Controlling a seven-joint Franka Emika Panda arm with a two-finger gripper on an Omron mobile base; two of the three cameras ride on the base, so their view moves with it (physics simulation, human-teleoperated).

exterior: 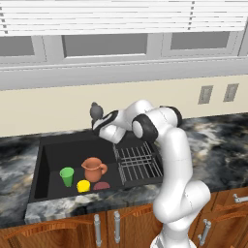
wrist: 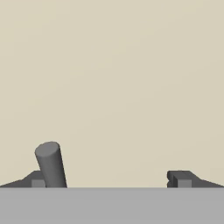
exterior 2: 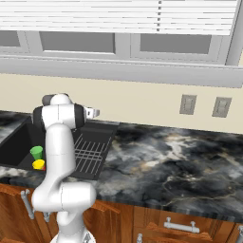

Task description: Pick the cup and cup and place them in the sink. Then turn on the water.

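Two cups in, tap risk next

Green cup [exterior: 67, 176] and yellow cup [exterior: 83, 185] sit in the sink [exterior: 43, 167] beside a brown jug [exterior: 93, 169]. Pincer [wrist: 109, 179] spread wide, empty, at the faucet [exterior: 95, 112]. Risk: fingers glance off the faucet lever [wrist: 50, 164], no water.

Wide rectangular black sink basin [exterior: 48, 167]: matt, smooth. Black-and-white veined marble counter [exterior 2: 180, 161]: polished stone look, slight sheen. Ribbed wire rack [exterior: 138, 162]: thin grey metal bars. Terracotta-brown jug w/ handle [exterior: 93, 169]: earthenware look, matt. Plain green cup [exterior: 67, 176] and yellow cup [exterior: 83, 186]: smooth, plastic-like. Reddish-brown cabinet fronts [exterior: 63, 232]: wood grain, satin; handles metal.
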